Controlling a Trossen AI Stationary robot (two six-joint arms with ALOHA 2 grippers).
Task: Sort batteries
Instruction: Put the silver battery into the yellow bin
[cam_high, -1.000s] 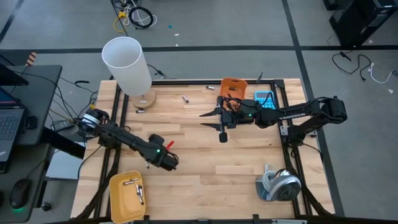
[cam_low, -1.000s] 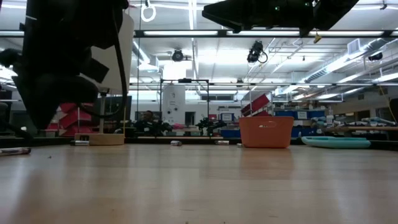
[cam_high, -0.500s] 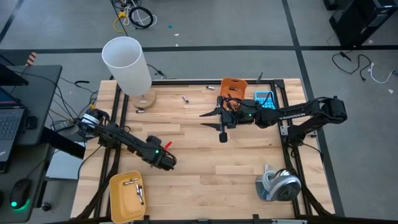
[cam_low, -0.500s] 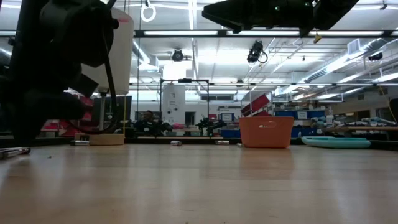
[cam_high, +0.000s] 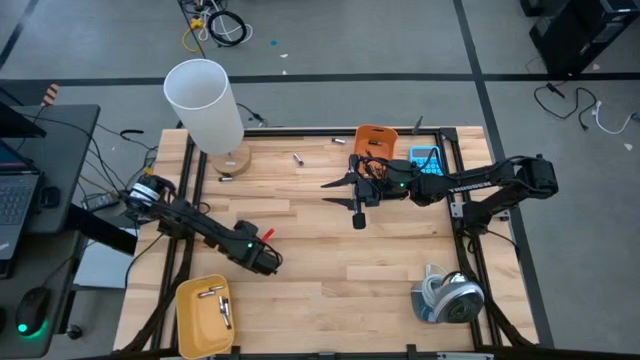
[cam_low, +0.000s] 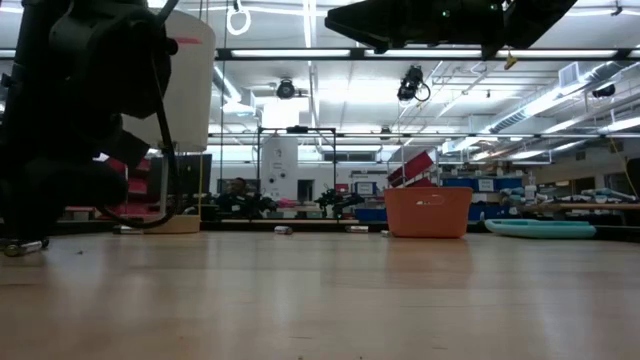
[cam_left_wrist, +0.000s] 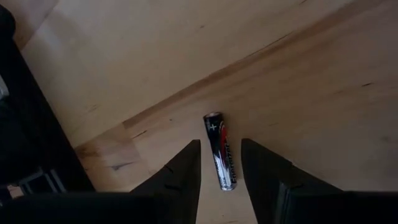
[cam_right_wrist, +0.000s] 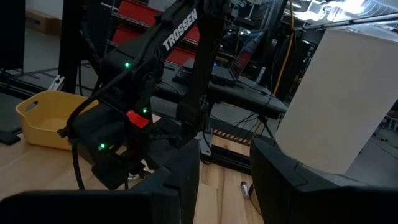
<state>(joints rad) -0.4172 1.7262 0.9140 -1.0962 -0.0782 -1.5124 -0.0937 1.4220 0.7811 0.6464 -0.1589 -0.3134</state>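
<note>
The pale wooden plank counter (cam_high: 330, 250) lies under both my arms. At its back left stands the tall white cylinder on a round wooden base (cam_high: 205, 105), and at the back right sit a small orange tub (cam_high: 376, 138) and a blue calculator (cam_high: 425, 157). A yellow plastic tray (cam_high: 203, 315) at the front left corner holds a few small cylindrical batteries (cam_high: 217, 300). My right gripper (cam_high: 359, 214) hangs over the middle of the counter with its jaws spread and nothing between them. My left gripper (cam_high: 268, 265) is low over the counter near the yellow tray, jaws parted, with a black cylindrical battery with red lettering (cam_left_wrist: 221, 151) lying flat on the wood between the fingertips (cam_left_wrist: 184, 163), not pinched. Two more loose cells (cam_high: 298, 157) lie near the back edge.
</note>
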